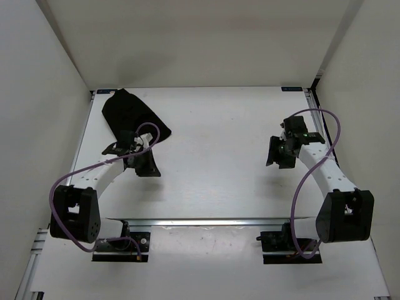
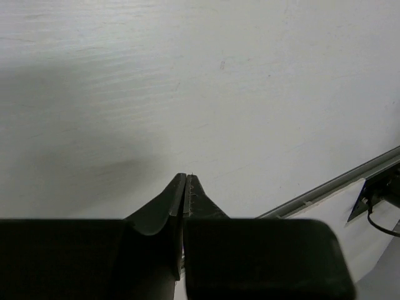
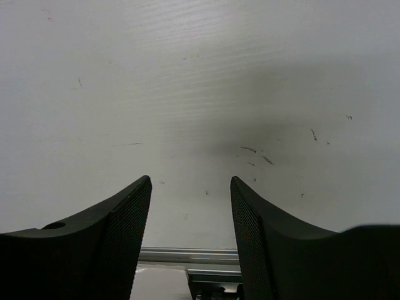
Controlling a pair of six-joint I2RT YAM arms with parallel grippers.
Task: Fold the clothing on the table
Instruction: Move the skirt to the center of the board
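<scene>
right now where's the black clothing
In the top view the clothing lies bunched in the table's far left corner, just beyond the left pincer.

Matt black cloth clothing (image 1: 128,115), smooth matt white table (image 1: 219,156), metal rails (image 1: 206,222)

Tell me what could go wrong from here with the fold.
1. The clothing lies bunched in the far-left corner of the table; a careless drag could push it over the edge.
2. The left gripper is shut, empty and faces away from it, with its purple cable looping over the fabric, which may snag.
3. The right gripper, open, hangs over bare table far to the right; a two-handed fold needs a long reach.
</scene>
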